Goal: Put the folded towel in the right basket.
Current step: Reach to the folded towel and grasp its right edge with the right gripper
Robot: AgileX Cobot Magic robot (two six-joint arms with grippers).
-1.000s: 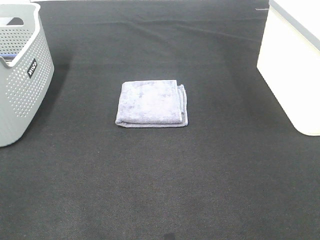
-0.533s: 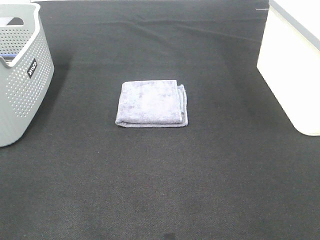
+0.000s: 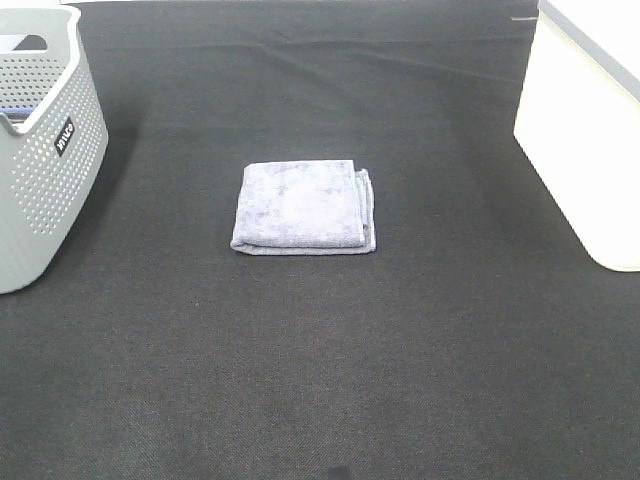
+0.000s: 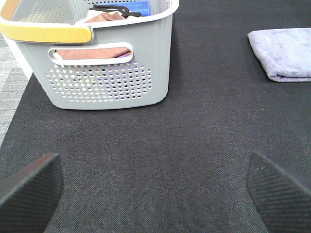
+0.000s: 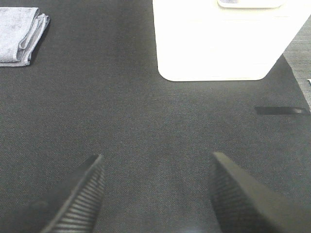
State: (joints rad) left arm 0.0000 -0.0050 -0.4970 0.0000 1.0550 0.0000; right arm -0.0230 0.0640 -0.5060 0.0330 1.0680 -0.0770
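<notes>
The folded lavender towel lies flat on the black mat in the middle of the exterior view. It also shows in the left wrist view and the right wrist view. The white right basket stands at the right edge; its wall shows in the right wrist view. Neither arm shows in the exterior view. My left gripper is open and empty, high over the mat near the grey basket. My right gripper is open and empty, short of the white basket.
A grey perforated basket stands at the left edge; in the left wrist view it holds folded cloths, brown and blue among them. A black mat covers the table. A dark strip lies on the mat near the white basket.
</notes>
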